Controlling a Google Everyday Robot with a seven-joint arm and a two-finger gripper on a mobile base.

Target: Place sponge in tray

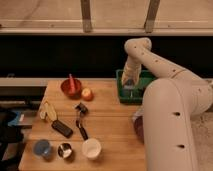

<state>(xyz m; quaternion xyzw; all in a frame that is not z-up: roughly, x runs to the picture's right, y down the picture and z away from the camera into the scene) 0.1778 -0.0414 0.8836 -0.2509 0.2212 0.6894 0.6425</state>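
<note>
The green tray (120,93) stands at the back right of the wooden table, partly hidden by my arm. My gripper (129,86) hangs from the arm over the tray's left part, just inside its rim. A small light-blue sponge (129,82) shows between the fingers, held above the tray floor. I cannot tell whether the sponge touches the tray.
On the table are a red bowl (71,88), an orange fruit (87,93), a banana (47,111), a black flat device (62,128), a black-handled tool (80,121), a blue cup (42,148), a small metal bowl (64,149) and a white cup (91,148). A dark bowl (138,128) sits by my arm.
</note>
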